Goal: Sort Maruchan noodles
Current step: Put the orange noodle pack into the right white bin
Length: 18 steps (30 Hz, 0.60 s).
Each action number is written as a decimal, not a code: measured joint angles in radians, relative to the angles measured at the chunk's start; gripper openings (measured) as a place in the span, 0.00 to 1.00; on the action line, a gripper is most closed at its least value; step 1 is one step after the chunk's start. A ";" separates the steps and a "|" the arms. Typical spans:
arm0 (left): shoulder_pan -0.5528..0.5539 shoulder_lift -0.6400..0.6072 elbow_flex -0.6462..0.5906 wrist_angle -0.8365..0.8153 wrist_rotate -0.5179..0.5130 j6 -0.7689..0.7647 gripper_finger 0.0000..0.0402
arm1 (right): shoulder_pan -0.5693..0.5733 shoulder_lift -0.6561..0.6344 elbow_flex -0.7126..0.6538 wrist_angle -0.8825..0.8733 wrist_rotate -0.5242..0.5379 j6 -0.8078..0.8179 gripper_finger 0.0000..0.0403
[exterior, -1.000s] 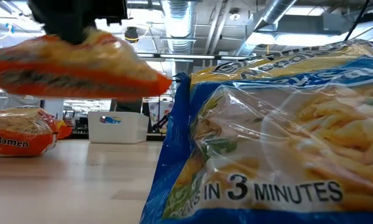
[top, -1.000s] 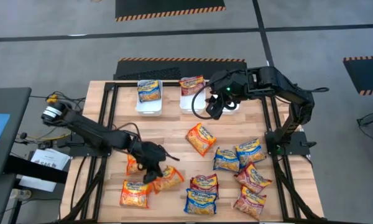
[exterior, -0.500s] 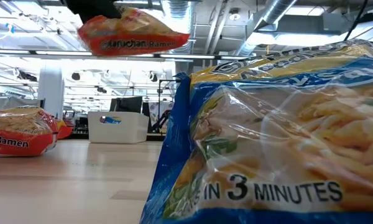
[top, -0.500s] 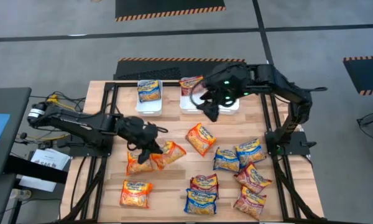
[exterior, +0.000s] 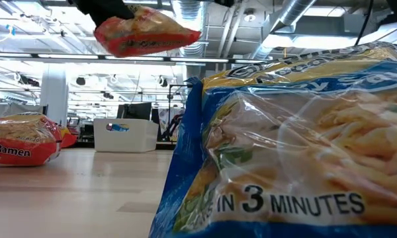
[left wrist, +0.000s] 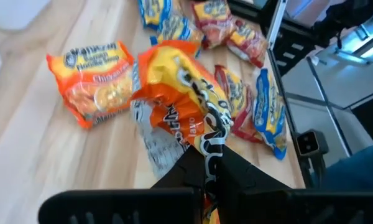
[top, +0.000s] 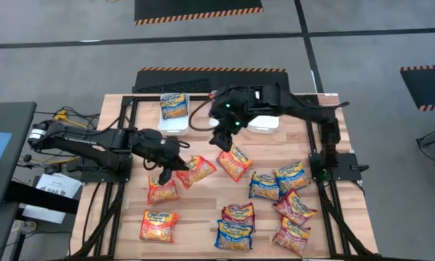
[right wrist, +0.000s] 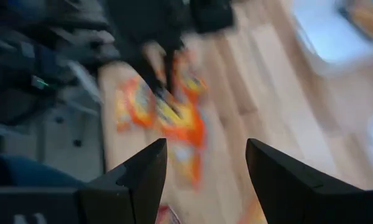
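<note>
Along the near edge of my wooden slatted table (top: 203, 148) lie the glossy plastic noodle packets not yet sorted: an orange one (top: 158, 225) toward the near left corner, a blue one (top: 233, 238) at the middle with a maroon one (top: 238, 213) touching its far side, and a maroon pair (top: 293, 221) toward the near right corner. In the low view the blue packet fills most of the picture.

Farther in, near the right edge, two blue packets (top: 278, 180) sit side by side. Toward the left edge another orange packet (top: 162, 191) rests flat.

My left claw (top: 167, 175) hangs above that spot, its fingers pressed together on the crimped end of an orange flat noodle packet (left wrist: 174, 93), which dangles clear of the wood; the low view shows it lifted high.

At the table's middle an orange packet (top: 234, 161) lies tilted. My right claw (top: 222, 142) hovers just past it with fingers (right wrist: 137, 180) spread wide and nothing between them.

Along the far edge stand the white rectangular plastic bins: the left bin (top: 173, 122) holds a blue packet (top: 174, 106); my right arm covers much of the others.
</note>
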 joint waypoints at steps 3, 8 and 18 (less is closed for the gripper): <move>0.008 -0.007 0.000 -0.005 -0.012 0.012 0.00 | -0.020 0.021 -0.006 -0.020 -0.027 0.004 0.61; 0.026 -0.018 0.000 0.009 -0.024 0.034 0.00 | -0.040 0.050 -0.003 0.014 -0.109 -0.016 0.61; 0.060 -0.023 0.000 0.046 -0.037 0.064 0.00 | -0.048 0.101 -0.004 0.046 -0.186 -0.070 0.61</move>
